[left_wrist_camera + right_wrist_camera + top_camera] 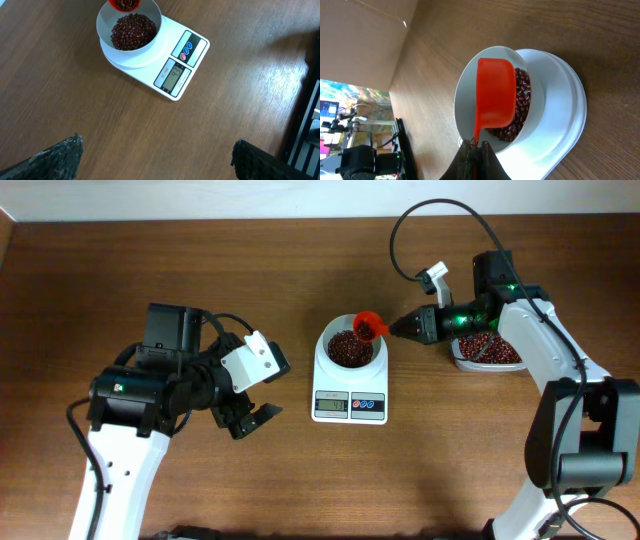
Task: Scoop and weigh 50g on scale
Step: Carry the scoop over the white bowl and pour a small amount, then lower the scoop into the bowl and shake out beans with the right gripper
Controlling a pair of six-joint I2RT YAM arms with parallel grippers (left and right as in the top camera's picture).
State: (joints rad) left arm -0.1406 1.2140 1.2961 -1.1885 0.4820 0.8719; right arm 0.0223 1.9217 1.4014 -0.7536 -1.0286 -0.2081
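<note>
The white scale [350, 385] stands mid-table, its round bowl [349, 348] holding dark red-brown beans [349, 350]. My right gripper [393, 328] is shut on the handle of an orange scoop [370, 326], which hangs over the bowl's right rim. In the right wrist view the scoop [496, 92] shows its underside above the beans [522, 107] in the bowl [470, 80]. In the left wrist view beans lie in the scoop [125, 4] above the bowl [129, 31], and the scale [172, 75] shows its lit display. My left gripper [252, 420] hovers open left of the scale, holding nothing.
A clear tub [487, 352] with more beans sits at the right, under my right arm. A black cable [430, 220] loops above the scale. The far table edge meets a white wall [300, 195].
</note>
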